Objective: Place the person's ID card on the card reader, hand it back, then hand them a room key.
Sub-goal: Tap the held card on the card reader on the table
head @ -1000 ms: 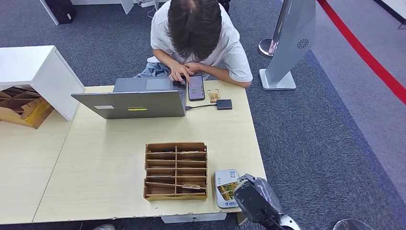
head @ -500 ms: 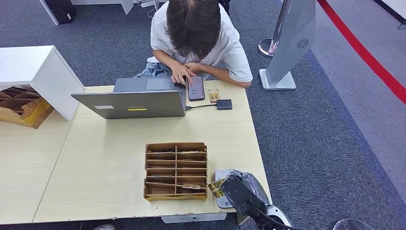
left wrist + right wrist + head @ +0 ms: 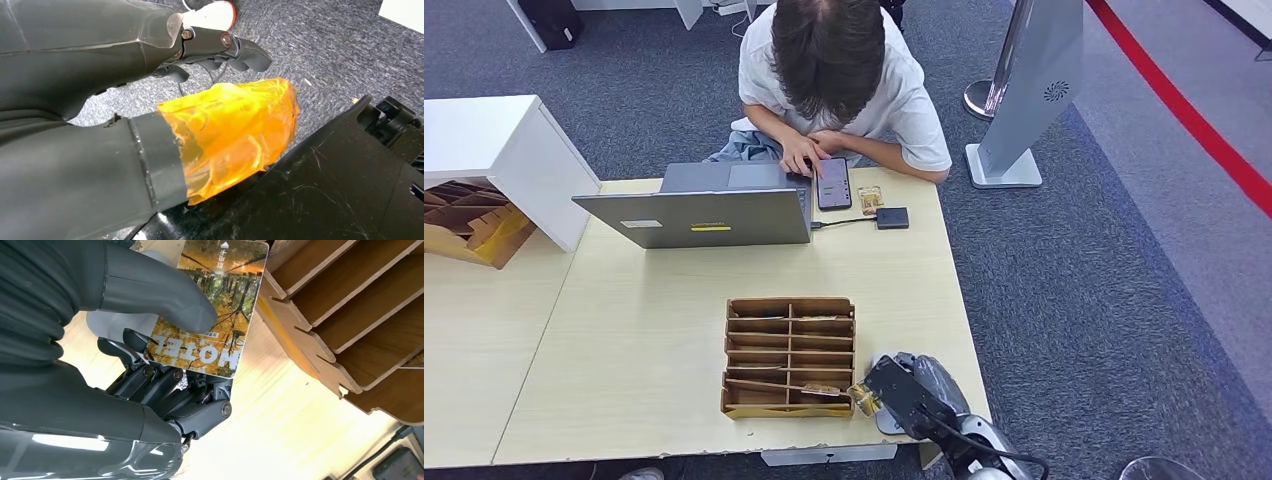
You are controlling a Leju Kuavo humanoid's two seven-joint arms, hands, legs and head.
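A pale wooden bench (image 3: 644,330) stands on grey-blue carpet (image 3: 1074,300). A white cabinet (image 3: 494,150) sits at its far left corner. A red barrier belt hangs above the carpet beyond a grey standing sign (image 3: 1034,80).

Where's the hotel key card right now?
The autumn-print hotel key card is pinched in the right hand, at the table's near right edge, between the brown wooden slotted card organizer and the grey card reader.

Pale table (image 3: 644,330) — laptop (image 3: 699,215), wooden organiser (image 3: 790,355), phone (image 3: 834,183).
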